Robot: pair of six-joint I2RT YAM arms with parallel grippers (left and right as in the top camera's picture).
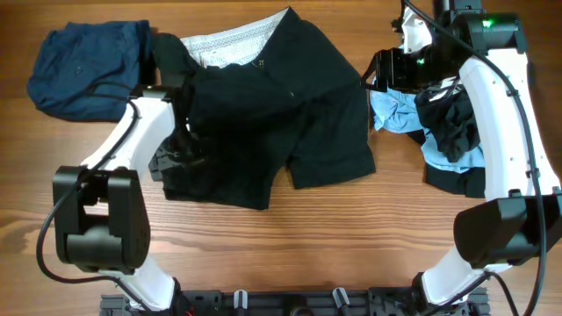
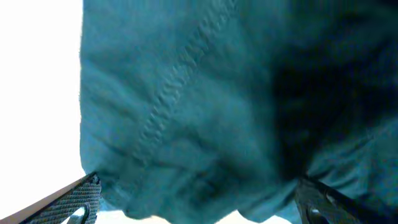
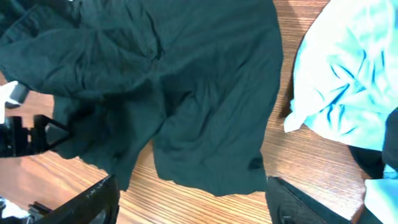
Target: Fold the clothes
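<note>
Black shorts (image 1: 290,105) lie spread across the middle of the table, with the white-lined waistband (image 1: 228,39) at the far side. My left gripper (image 1: 186,149) is down on the bunched left leg. In the left wrist view the dark cloth (image 2: 186,93) fills the frame, and the fingers (image 2: 199,205) stand wide apart with cloth between them. My right gripper (image 1: 379,75) hovers by the shorts' right edge. In the right wrist view it is open and empty (image 3: 193,205) above the right leg (image 3: 205,93).
A folded navy garment (image 1: 83,66) lies at the far left. A light blue garment (image 1: 395,110) (image 3: 342,74) and a black one (image 1: 452,123) are piled at the right under my right arm. Bare wood (image 1: 351,237) shows along the front.
</note>
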